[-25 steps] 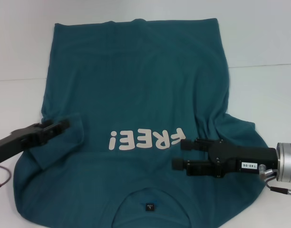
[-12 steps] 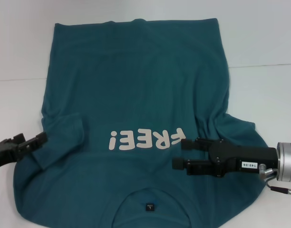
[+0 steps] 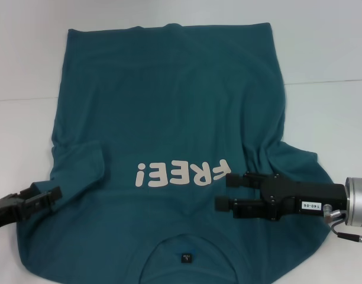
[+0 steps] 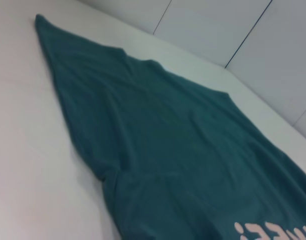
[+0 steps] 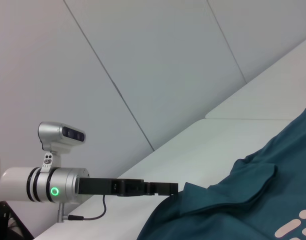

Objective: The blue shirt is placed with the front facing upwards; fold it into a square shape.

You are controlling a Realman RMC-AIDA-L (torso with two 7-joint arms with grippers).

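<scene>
The blue shirt (image 3: pixel 169 106) lies spread front-up on the white table, its collar label (image 3: pixel 185 258) nearest me and its hem far away. Pale "FREE!" lettering (image 3: pixel 181 173) crosses the chest. The left sleeve (image 3: pixel 80 163) lies folded inward over the body. My left gripper (image 3: pixel 55 194) sits low at the shirt's left edge, just beside that fold, and shows from the side in the right wrist view (image 5: pixel 173 188). Over the cloth to the right of the lettering, my right gripper (image 3: pixel 223 190) hovers open, holding nothing. The shirt also fills about half of the left wrist view (image 4: pixel 193 165).
White table (image 3: pixel 323 47) surrounds the shirt on the left, right and far sides, with a seam line across it. A thin cable (image 3: pixel 346 235) hangs under my right wrist. Pale wall panels rise behind the table in both wrist views.
My left gripper has drawn back from on top of the folded sleeve to the shirt's left edge, toward me. The sleeve stays folded. The right arm has barely moved.
</scene>
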